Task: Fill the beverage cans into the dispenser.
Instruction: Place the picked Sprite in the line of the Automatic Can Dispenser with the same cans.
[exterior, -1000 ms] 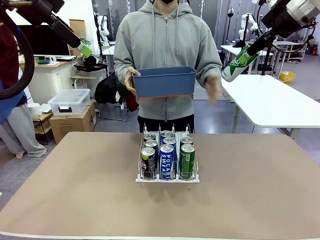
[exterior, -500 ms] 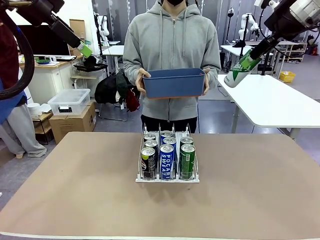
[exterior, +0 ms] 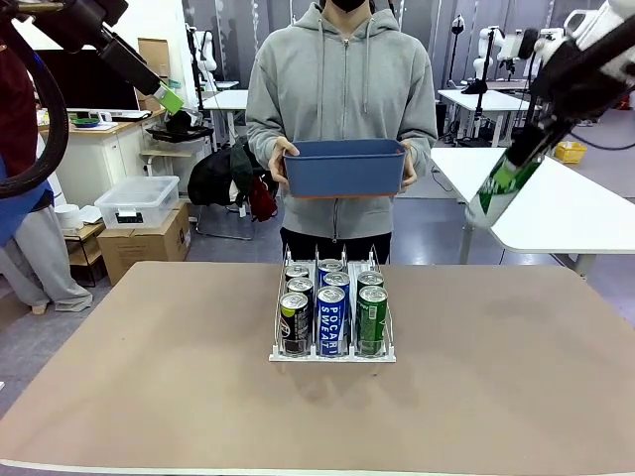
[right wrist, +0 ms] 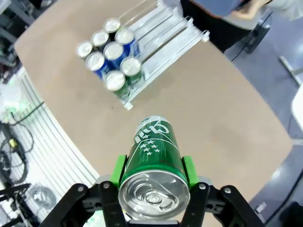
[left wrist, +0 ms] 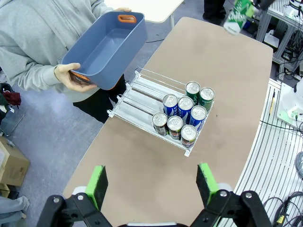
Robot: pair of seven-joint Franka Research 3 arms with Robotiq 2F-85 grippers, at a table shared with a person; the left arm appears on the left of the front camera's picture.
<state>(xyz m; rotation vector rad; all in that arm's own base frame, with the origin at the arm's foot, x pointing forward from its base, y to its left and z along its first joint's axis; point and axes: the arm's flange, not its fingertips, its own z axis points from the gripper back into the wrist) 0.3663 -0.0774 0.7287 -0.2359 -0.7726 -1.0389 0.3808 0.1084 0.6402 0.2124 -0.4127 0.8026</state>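
Eight cans (exterior: 330,315) stand in the dispenser (exterior: 332,354) mid-bench (exterior: 149,397). The right pincer (right wrist: 152,174) is clamped on a green can (right wrist: 154,163), high off to the right, not yet loaded. The left pincer (left wrist: 150,182) hangs apart, empty. The person's bin (exterior: 344,167) looks empty, so this may be the last.

The dispenser (exterior: 332,349) sits mid-surface, a clear three-lane rack on a white base. Eight upright cans crowd its front end: black (exterior: 294,323) in one outer lane, blue (exterior: 331,319) in the middle, green (exterior: 372,317) in the other (silver tops up). My right gripper (right wrist: 152,176) grips a tilted green can (exterior: 502,188) high above the surface.
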